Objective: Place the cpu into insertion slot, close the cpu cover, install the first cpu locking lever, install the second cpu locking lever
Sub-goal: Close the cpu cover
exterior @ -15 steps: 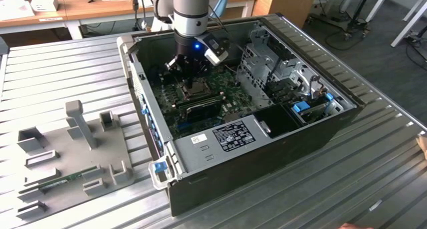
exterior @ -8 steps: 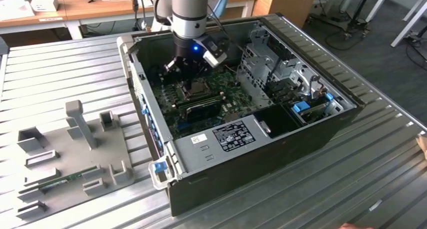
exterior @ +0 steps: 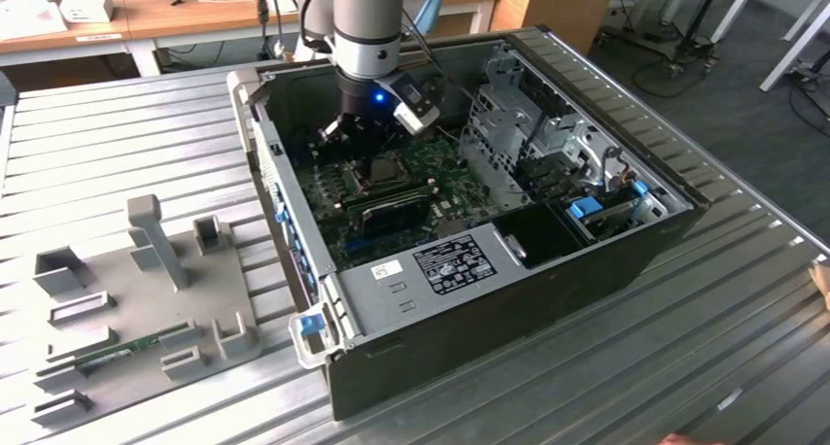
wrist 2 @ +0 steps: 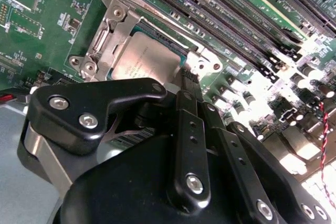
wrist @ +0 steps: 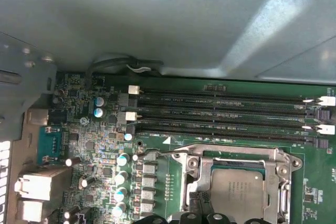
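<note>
The cpu (wrist 2: 142,59) (wrist: 239,195), with its pale metal top, lies in the insertion slot (exterior: 384,173) on the green board inside the open computer case. The silver cpu cover (wrist 2: 113,27) (wrist: 236,157) lies flat around it, its cut-out middle framing the chip. My gripper (exterior: 353,136) (wrist 2: 185,80) (wrist: 202,217) hangs low over the board at one edge of the slot, close above the cover's rim. Its black body hides that side of the slot in the second wrist view. I cannot make out the locking levers clearly.
Long black memory slots (wrist: 226,114) (wrist 2: 226,14) run beside the socket. The case wall (exterior: 266,144) and a metal drive cage (exterior: 519,124) hem in the board. On the ribbed table, at the exterior view's left, a grey fixture (exterior: 143,270) holds a memory stick (exterior: 123,350).
</note>
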`<state>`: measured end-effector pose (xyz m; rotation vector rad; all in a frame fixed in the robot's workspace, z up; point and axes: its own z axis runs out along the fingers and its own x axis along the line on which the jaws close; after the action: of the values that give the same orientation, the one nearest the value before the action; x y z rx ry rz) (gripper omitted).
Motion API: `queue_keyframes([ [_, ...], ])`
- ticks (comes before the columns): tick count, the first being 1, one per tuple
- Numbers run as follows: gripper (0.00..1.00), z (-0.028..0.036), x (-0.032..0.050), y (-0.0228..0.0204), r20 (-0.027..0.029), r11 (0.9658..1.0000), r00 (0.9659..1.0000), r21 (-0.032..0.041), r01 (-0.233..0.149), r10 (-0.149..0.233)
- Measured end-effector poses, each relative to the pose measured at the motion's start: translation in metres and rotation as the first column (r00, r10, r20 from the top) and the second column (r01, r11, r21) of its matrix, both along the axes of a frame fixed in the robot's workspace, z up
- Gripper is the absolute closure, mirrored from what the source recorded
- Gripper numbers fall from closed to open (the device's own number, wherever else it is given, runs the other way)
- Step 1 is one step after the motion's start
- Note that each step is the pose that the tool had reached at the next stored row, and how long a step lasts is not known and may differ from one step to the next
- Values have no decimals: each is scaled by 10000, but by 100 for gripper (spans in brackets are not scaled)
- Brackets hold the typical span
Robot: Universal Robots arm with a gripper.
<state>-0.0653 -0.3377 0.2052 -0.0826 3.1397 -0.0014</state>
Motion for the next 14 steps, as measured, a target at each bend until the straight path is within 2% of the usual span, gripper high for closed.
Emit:
queue_keyframes([
  [14,90,-48,0,0,0,10000,10000,0,0,0],
])
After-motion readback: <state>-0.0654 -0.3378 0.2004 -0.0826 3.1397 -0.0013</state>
